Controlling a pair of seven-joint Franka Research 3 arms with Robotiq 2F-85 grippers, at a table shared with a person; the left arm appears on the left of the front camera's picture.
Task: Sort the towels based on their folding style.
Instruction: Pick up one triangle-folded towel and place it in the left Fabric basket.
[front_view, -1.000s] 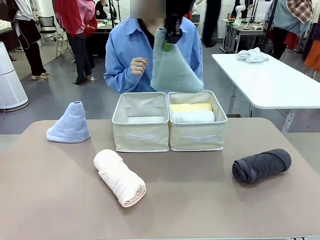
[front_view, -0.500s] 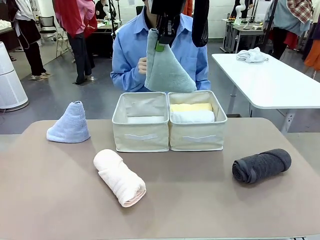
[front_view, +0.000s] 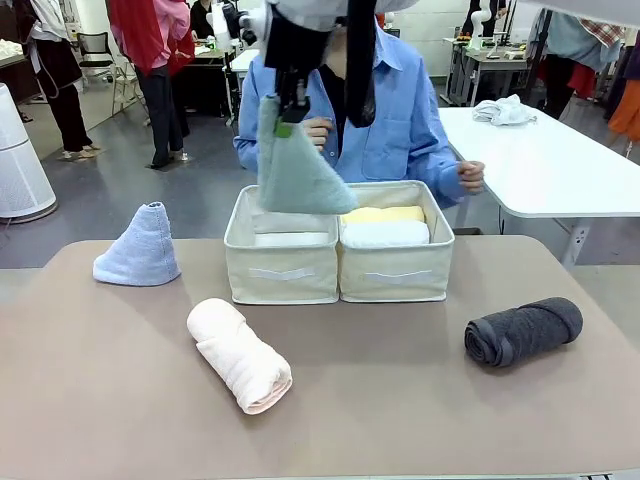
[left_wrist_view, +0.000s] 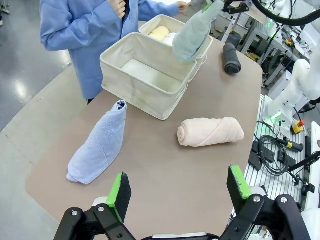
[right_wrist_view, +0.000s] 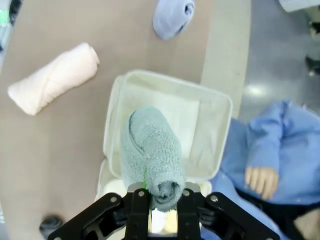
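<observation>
Beneath the right gripper (right_wrist_view: 162, 192), clamped on the tip of the green towel (front_view: 297, 172), lay a bin (front_view: 283, 272); an off-centre release could snag its rim. The left gripper (left_wrist_view: 179, 186) gaped empty.

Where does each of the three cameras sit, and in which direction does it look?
Front view: fixed on the robot's side, facing the person across the table; the right claw holds the grey-green towel over the left bin.
Left wrist view: on the raised left arm, looking down over the table; the open left claw shows below.
Right wrist view: on the right arm, looking straight down into the left bin; its fingers pinch the towel.
Shared: all three show the grey-green towel and the pink towel.
</observation>
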